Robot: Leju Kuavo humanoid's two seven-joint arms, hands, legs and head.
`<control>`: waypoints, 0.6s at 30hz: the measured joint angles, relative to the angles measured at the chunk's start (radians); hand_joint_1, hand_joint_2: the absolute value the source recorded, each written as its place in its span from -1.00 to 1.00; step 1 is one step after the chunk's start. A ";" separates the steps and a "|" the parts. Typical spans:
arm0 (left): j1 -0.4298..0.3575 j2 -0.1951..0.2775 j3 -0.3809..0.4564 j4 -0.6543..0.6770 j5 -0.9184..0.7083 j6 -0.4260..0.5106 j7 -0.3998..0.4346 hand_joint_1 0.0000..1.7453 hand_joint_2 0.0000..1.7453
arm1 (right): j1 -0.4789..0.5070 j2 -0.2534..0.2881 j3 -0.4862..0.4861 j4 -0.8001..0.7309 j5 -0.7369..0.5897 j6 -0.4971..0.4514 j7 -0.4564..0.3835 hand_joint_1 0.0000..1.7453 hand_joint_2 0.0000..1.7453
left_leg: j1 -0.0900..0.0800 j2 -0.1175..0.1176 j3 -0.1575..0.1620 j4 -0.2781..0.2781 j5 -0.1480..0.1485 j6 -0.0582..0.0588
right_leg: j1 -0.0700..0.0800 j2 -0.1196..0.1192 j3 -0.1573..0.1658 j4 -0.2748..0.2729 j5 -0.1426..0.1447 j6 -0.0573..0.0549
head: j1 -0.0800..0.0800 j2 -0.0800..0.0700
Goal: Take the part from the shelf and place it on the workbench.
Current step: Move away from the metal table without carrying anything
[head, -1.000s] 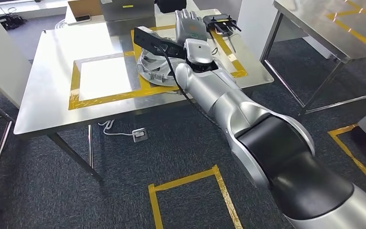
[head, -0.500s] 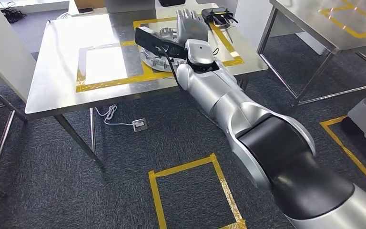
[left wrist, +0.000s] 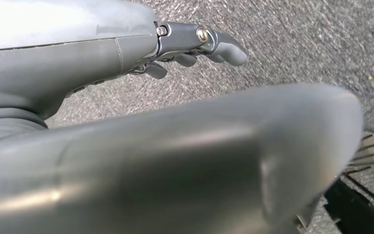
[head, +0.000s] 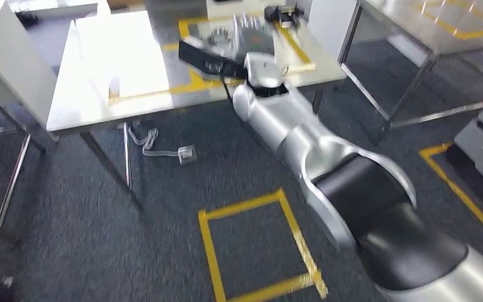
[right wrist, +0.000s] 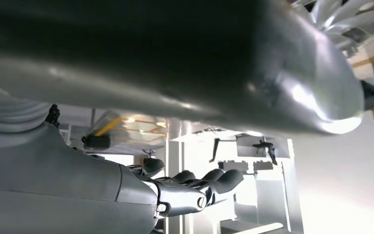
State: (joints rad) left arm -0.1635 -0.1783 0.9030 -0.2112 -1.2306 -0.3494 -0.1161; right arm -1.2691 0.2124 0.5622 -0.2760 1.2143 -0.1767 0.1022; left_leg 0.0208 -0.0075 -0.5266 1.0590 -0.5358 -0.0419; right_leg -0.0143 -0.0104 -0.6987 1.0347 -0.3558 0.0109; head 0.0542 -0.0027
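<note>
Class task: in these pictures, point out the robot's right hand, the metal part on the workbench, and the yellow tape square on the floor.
right hand (head: 251,33): head view, back of the hand.
metal part (head: 219,42): head view, its ribbed top.
yellow tape square (head: 209,243): head view, its left strip.

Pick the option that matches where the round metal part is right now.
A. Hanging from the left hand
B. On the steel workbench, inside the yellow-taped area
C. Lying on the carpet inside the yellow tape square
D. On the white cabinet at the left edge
B: in the head view the part sits on the workbench within the yellow tape outline, just to the left of the right hand.
</note>
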 joint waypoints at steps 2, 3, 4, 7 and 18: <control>0.001 0.000 0.000 0.000 0.000 0.000 0.001 -1.00 -1.00 | 0.002 -0.002 -0.002 0.001 0.002 0.000 0.000 -1.00 -1.00 | -0.003 0.000 -0.013 -0.008 0.009 0.024 | -0.003 0.001 -0.004 -0.005 0.015 0.013 | 0.001 0.000; 0.001 0.000 0.000 0.000 0.000 0.000 0.001 -1.00 -1.00 | 0.004 -0.004 -0.002 0.001 0.003 0.001 0.000 -1.00 -1.00 | -0.003 0.001 -0.021 -0.008 0.020 0.036 | -0.005 0.002 -0.010 0.001 0.004 0.019 | 0.002 0.000; 0.001 0.000 0.000 0.000 0.000 0.000 0.001 -1.00 -1.00 | 0.006 -0.007 -0.003 0.001 0.004 0.002 0.000 -1.00 -1.00 | -0.001 0.003 -0.034 -0.010 0.033 0.045 | -0.006 0.003 -0.022 0.026 -0.029 0.023 | 0.002 0.000; 0.002 0.001 0.000 -0.001 0.000 0.000 0.001 -1.00 -1.00 | 0.009 -0.011 -0.006 0.002 0.007 0.002 -0.001 -1.00 -1.00 | -0.003 0.005 -0.081 -0.011 0.076 0.059 | -0.004 0.006 -0.073 0.207 -0.176 0.029 | 0.004 0.000; 0.002 -0.004 0.000 -0.001 0.000 0.000 0.001 -1.00 -1.00 | 0.009 -0.005 -0.011 -0.001 0.014 0.001 -0.012 -1.00 -1.00 | -0.008 0.005 -0.169 -0.029 0.181 0.022 | 0.020 0.009 0.157 -0.017 -0.147 -0.031 | 0.007 0.000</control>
State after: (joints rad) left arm -0.1612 -0.1827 0.9026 -0.2119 -1.2309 -0.3494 -0.1151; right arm -1.2602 0.2073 0.5512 -0.2770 1.2283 -0.1754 0.0904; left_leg 0.0132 -0.0026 -0.6954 1.0299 -0.3543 -0.0196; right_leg 0.0059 -0.0015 -0.5419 1.0180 -0.5024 -0.0201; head 0.0616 -0.0027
